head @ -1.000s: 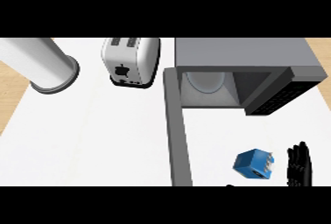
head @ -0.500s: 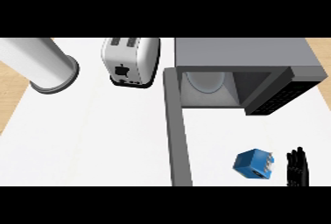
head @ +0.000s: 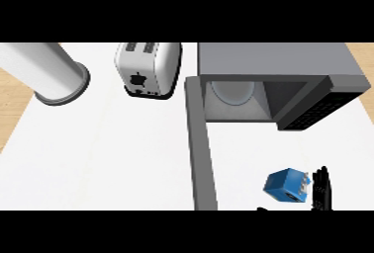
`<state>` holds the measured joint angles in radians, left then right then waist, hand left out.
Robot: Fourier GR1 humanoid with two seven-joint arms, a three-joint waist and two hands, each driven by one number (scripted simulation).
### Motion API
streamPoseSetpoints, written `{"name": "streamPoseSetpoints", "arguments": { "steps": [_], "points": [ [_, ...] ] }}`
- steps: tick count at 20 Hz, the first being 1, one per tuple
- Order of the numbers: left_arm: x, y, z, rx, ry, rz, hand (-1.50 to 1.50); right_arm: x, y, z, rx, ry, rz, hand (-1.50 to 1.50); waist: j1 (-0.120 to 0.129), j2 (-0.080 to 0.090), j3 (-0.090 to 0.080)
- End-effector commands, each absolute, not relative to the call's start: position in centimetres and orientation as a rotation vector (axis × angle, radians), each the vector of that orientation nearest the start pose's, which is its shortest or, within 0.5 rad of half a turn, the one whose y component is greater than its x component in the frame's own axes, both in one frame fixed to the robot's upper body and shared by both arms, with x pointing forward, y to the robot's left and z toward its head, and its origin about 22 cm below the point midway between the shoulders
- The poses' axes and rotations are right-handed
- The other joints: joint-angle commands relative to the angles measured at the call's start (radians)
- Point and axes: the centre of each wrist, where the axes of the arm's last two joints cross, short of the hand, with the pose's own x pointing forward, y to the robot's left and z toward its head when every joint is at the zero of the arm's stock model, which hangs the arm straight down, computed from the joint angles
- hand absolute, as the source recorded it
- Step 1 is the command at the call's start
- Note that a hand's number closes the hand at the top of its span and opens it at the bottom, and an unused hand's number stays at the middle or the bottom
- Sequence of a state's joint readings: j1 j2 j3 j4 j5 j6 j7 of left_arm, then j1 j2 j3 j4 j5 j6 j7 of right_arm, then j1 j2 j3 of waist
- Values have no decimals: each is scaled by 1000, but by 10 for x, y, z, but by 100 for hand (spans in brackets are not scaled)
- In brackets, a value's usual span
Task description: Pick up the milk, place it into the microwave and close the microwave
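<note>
Now the right hand (head: 320, 190) stands nearer the milk (head: 286, 186).

1. Of the robot's body, little shows beyond the right hand (head: 320, 191), by the near edge of the counter (head: 110, 158), toward its right corner.
2. The hand is plain black throughout.
3. Its fingers (head: 322, 179) are slim and long, with thin lighter lines marking them apart.
4. A small black tip (head: 260, 208) shows at the near edge; which part it is cannot be told.
</note>
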<state>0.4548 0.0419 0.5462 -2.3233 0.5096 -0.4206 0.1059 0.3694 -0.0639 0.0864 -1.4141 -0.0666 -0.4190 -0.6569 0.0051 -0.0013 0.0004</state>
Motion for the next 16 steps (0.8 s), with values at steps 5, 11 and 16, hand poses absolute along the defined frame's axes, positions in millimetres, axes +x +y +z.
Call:
{"name": "streamPoseSetpoints", "arguments": {
  "steps": [5,11,16],
  "points": [
    [78,346,133,77,-1951,47,-150,142,-270,-123,-568,-1696,-109,-150,-1,1,0],
    [91,357,127,81,-1954,54,-150,150,-274,-143,-496,-1712,-117,150,-2,1,0],
    [78,335,132,75,-1969,80,-150,164,-266,-147,-576,-1829,20,150,1,1,0]
  ]
}}
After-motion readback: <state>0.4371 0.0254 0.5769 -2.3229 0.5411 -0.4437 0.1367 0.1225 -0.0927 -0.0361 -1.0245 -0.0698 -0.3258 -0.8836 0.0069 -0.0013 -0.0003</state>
